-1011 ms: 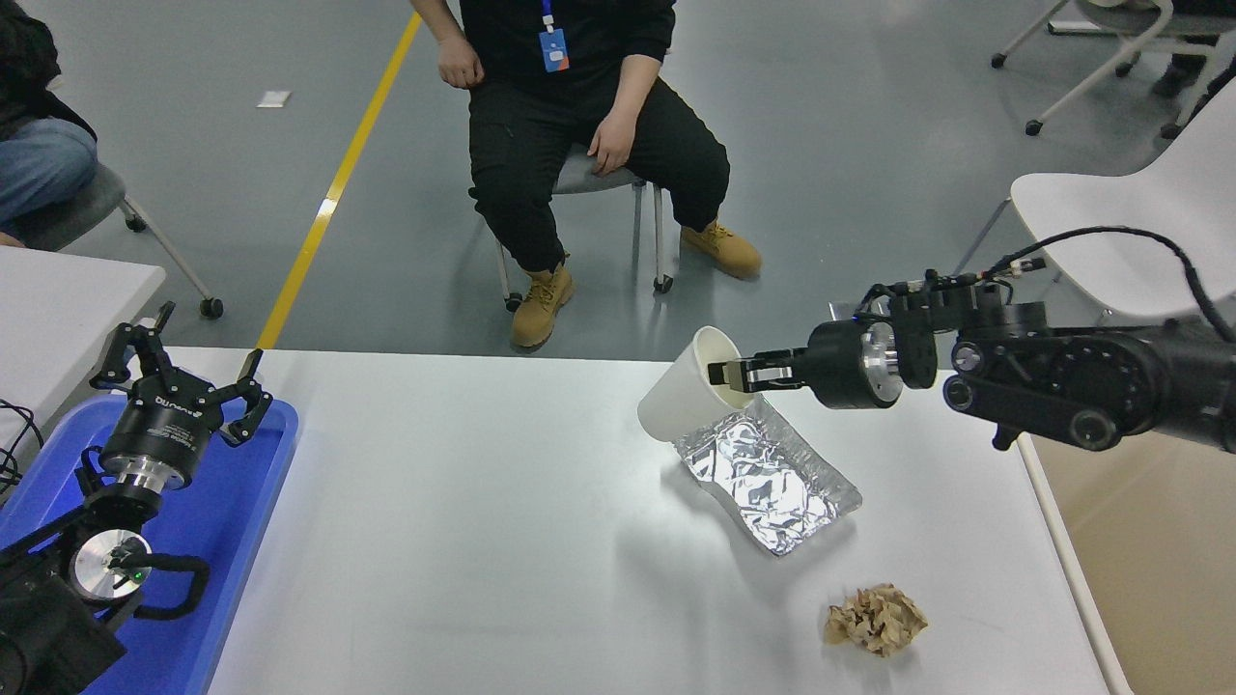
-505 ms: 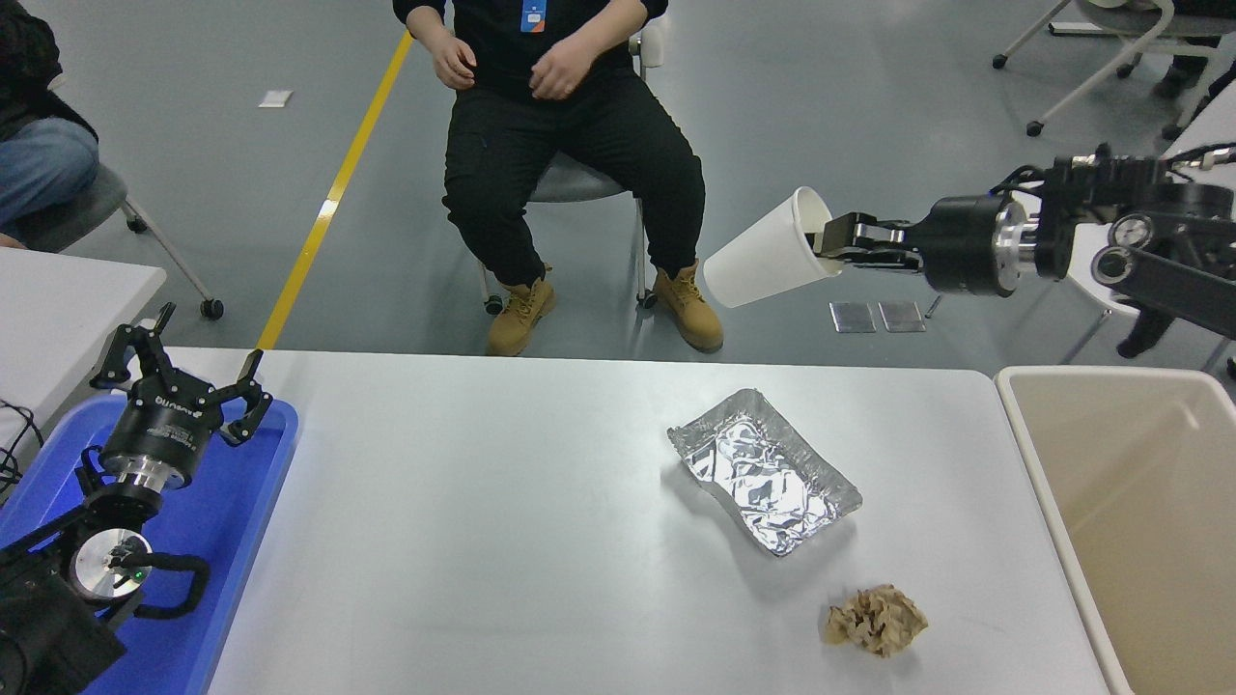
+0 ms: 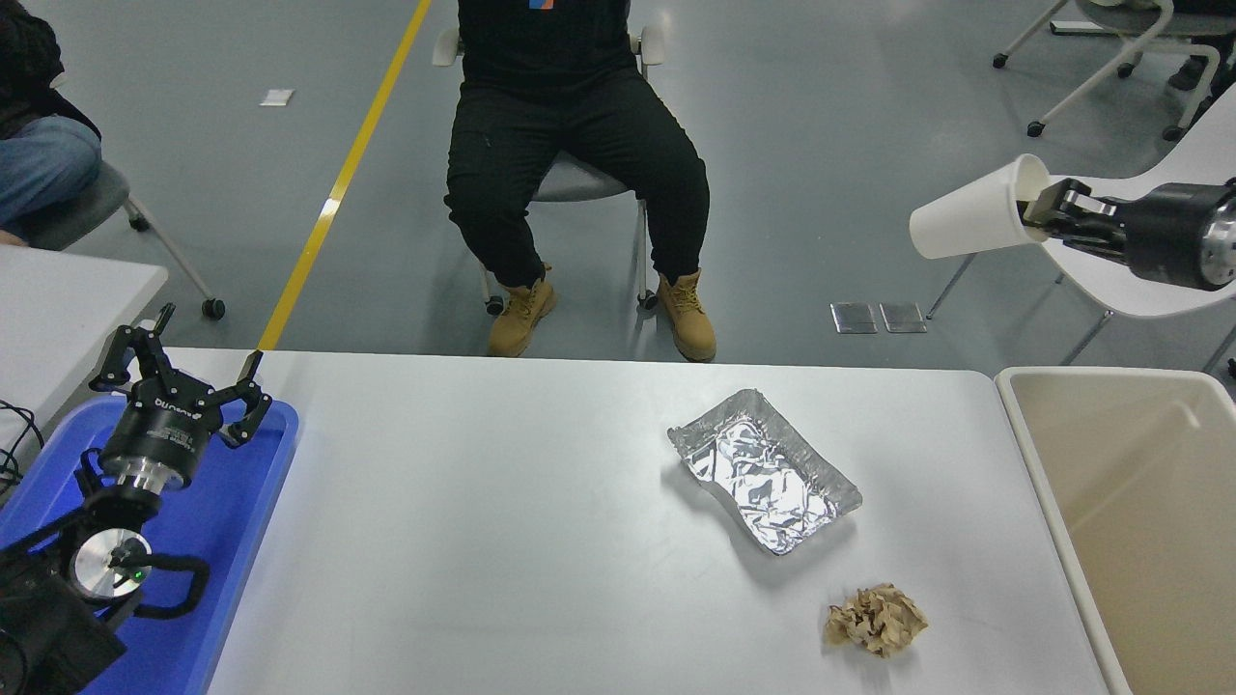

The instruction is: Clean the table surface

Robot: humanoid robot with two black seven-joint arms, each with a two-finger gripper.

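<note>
The white table surface (image 3: 502, 541) fills the lower picture. On it lie a crumpled foil tray (image 3: 763, 470) right of centre and a brown crumpled paper ball (image 3: 875, 620) near the front edge. My right gripper (image 3: 1041, 210) is high at the right edge, shut on the rim of a white paper cup (image 3: 977, 223) that lies sideways in the air, bottom pointing left, beyond the table's far right corner. My left gripper (image 3: 183, 372) is parked open at the lower left, above a blue tray (image 3: 232, 521).
A beige bin (image 3: 1130, 502) stands against the table's right edge, below the held cup. A person in black sits on a chair (image 3: 579, 179) at the far side. White chairs stand at the right. A smaller white table (image 3: 68, 299) is at the left.
My right arm has carried the already held paper cup from above the foil tray further up and to the right, toward the space above the bin. The left arm stayed still.
</note>
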